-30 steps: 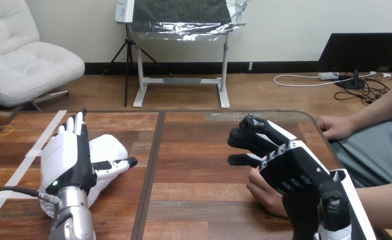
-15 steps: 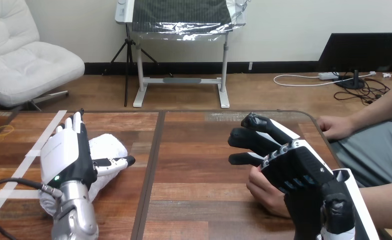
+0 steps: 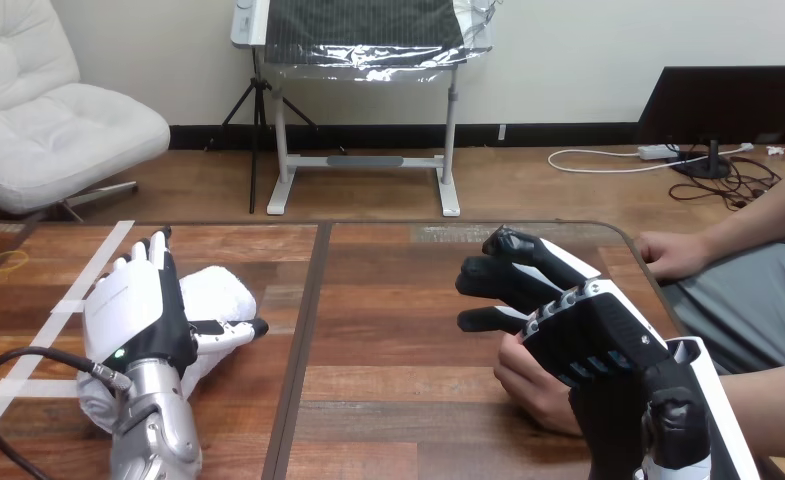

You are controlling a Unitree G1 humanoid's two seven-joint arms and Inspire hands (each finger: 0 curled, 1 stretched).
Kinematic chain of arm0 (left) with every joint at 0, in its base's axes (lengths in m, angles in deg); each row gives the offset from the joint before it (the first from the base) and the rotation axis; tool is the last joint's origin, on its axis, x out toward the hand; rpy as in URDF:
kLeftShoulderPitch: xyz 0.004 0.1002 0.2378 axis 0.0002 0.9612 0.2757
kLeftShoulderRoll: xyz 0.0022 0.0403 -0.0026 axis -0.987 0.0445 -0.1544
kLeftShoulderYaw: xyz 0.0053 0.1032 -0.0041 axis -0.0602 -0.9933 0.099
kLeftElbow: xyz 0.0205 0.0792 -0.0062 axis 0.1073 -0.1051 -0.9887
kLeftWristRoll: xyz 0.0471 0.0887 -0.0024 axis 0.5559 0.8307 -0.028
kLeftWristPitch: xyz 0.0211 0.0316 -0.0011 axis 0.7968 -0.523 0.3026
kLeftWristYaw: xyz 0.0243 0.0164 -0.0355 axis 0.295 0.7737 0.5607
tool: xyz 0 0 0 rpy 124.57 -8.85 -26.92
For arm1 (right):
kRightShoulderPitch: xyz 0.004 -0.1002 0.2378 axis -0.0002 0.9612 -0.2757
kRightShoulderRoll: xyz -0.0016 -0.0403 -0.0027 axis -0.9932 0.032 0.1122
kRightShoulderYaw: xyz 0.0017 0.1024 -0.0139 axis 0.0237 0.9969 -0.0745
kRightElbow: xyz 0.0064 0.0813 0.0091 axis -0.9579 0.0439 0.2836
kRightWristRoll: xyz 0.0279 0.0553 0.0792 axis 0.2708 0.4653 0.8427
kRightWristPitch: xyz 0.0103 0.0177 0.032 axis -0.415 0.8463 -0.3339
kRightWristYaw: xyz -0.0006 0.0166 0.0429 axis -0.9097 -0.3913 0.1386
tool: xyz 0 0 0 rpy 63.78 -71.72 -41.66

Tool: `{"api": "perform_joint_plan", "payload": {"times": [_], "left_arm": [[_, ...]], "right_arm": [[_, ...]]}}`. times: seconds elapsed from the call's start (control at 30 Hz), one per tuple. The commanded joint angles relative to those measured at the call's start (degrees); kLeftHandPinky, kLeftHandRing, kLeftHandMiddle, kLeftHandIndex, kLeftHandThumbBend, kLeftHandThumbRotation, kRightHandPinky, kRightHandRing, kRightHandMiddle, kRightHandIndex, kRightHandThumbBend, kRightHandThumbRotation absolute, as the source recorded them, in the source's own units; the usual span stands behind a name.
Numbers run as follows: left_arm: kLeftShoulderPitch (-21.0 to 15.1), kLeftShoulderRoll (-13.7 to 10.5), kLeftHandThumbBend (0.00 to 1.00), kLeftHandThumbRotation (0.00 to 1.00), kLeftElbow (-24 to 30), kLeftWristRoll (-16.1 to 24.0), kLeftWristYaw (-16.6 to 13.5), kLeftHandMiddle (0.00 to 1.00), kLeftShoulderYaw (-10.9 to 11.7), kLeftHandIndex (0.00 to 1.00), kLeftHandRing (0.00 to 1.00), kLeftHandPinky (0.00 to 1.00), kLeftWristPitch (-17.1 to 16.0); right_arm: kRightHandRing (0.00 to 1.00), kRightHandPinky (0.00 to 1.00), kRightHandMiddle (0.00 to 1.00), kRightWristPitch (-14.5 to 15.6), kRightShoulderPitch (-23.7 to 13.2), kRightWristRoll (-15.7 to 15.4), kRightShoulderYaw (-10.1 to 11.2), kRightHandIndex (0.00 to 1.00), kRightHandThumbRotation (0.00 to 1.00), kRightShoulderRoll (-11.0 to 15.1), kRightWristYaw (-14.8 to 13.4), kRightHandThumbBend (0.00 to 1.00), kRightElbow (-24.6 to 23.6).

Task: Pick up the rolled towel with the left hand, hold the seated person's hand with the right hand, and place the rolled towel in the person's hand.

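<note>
Head view, white rolled towel (image 3: 220, 292), soft, lumpy, partly under left hand (image 3: 133, 305)

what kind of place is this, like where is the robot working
Likely a test bench for care-style handovers: a wooden table marked with a tape strip, a rolled towel by the robot's left hand, and a seated person's hand under its right hand.

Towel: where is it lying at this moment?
In the head view, the towel lies on the left half of the table, partly covered by the left robot hand, whose thumb reaches across it.
</note>
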Motion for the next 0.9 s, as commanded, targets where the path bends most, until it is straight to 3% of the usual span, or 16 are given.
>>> {"api": "perform_joint_plan", "payload": {"times": [0.0,0.57,0.87], "left_arm": [[-4.84,0.11,1.00,0.30,-2.22,-0.20,-0.70,1.00,-0.79,0.96,0.99,1.00,0.57],[-7.86,0.67,0.98,0.30,-5.34,-0.51,0.48,0.98,-1.75,0.95,0.98,1.00,3.77],[-9.05,1.00,0.96,0.29,-4.45,-1.51,3.26,0.95,-1.78,0.94,0.95,0.99,6.85]], "right_arm": [[0.79,0.68,0.79,-0.86,-1.98,0.65,0.20,0.82,1.00,-0.13,-0.17,0.68,-2.00],[0.77,0.63,0.79,-0.48,-1.95,1.92,0.21,0.79,1.00,0.28,0.06,0.68,-2.66],[0.76,0.61,0.78,-0.84,-2.48,1.28,0.79,0.79,1.00,0.30,0.11,0.68,-2.48]]}}
